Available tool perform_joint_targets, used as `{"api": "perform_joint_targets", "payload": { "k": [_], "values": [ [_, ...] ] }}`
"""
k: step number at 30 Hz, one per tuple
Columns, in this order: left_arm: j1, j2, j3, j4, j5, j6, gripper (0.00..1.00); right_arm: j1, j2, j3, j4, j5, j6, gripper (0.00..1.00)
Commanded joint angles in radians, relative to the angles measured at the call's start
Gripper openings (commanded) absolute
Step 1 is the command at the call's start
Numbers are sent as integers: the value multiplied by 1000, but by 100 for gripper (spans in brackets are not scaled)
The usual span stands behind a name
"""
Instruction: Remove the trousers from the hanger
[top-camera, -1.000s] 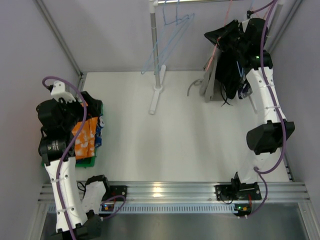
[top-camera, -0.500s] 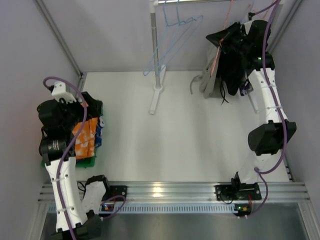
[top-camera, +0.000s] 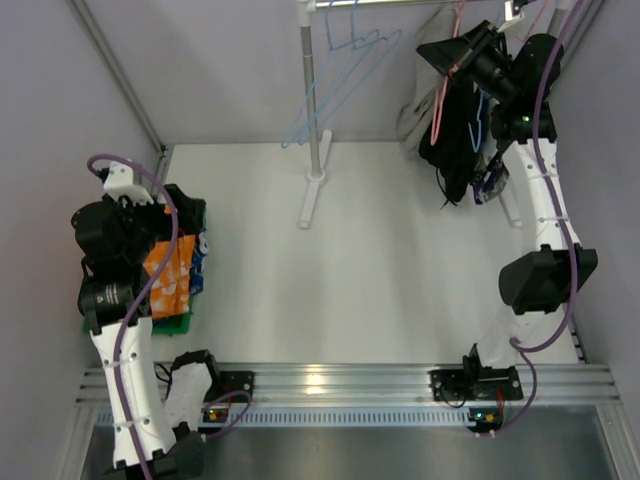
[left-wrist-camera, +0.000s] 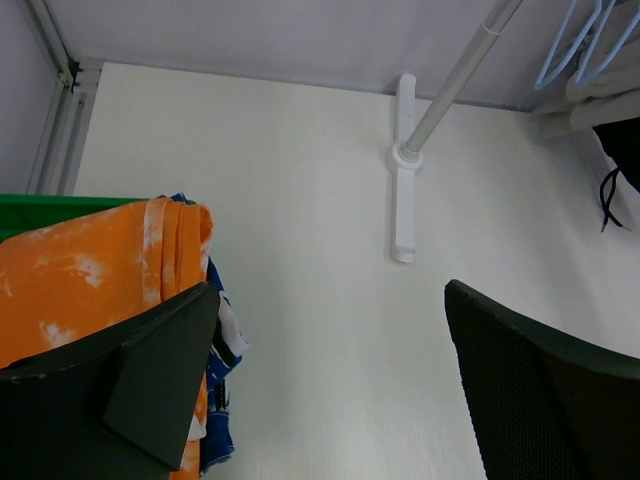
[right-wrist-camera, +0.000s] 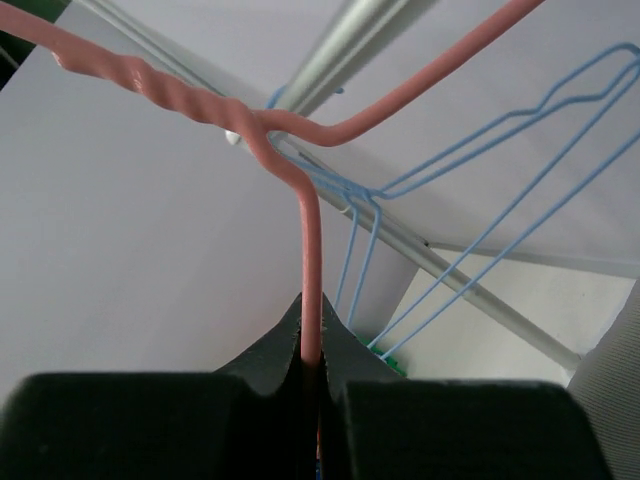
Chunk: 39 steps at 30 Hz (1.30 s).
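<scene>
Trousers of light grey soft cloth (top-camera: 455, 150) hang on a pink wire hanger (right-wrist-camera: 311, 260), right of the silver rack pole (top-camera: 314, 100). Probable step: lifting the hanger clear.

Right gripper (right-wrist-camera: 312, 372) is clamped on the hanger wire. The next move calls for sliding the cloth off.

Left gripper (left-wrist-camera: 330, 300) gapes wide, left of the pole, above a green plastic bin (left-wrist-camera: 40, 203). The bin contains orange trousers (left-wrist-camera: 70, 290) and blue white-patterned trousers (left-wrist-camera: 215, 440).

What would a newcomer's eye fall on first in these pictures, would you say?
The right pincer, high at the far right, is shut on a pink hanger by the rail, with a light grey garment drooping beneath. At the left, orange trousers lie in a green bin under the open left pincer. Blue hangers dangle on the rail.
</scene>
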Motion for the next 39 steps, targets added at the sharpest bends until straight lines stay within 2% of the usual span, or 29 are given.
{"api": "perform_joint_targets", "payload": {
  "k": [1,5,8,9,12,13,16,19,21,22,25,26,29,32,34,35,39],
  "values": [
    [1,-28,26,95,39,51,99,-24,-118,1,286,-70,-13,0],
    [2,-39,33,139,100,106,99,-22,-230,-169,414,-131,44,0],
    [2,-34,34,190,198,143,99,-22,-328,-305,469,-157,59,0],
    [2,-31,33,227,272,146,99,-22,-373,-353,474,-162,61,0],
    [2,-40,7,326,382,137,99,-21,-451,-423,486,-184,68,0],
    [2,-40,-16,419,436,121,99,-24,-471,-441,492,-190,71,0],
    [2,3,-6,559,531,40,99,-21,-534,-493,489,-207,73,0],
    [-19,56,10,683,530,-124,99,-22,-575,-513,477,-228,71,0],
    [-102,34,-24,820,452,-123,99,-21,-602,-525,477,-236,76,0],
    [-196,23,-62,860,339,-7,99,-21,-609,-530,477,-237,76,0],
    [-377,44,-95,868,168,270,99,-13,-629,-546,472,-237,96,0],
    [-483,78,-99,883,84,452,99,-11,-634,-557,474,-239,100,0],
    [-624,135,-131,945,90,720,99,-11,-648,-588,408,-251,45,0],
    [-724,265,-98,914,143,732,99,-10,-690,-657,321,-245,-50,0],
    [-801,312,-66,744,211,733,98,-10,-709,-680,268,-245,-96,0],
    [-890,340,-72,703,206,732,98,-11,-724,-691,253,-250,-110,0],
    [-1002,362,-185,707,199,645,99,-10,-773,-695,160,-256,-203,0]
  ]
}}
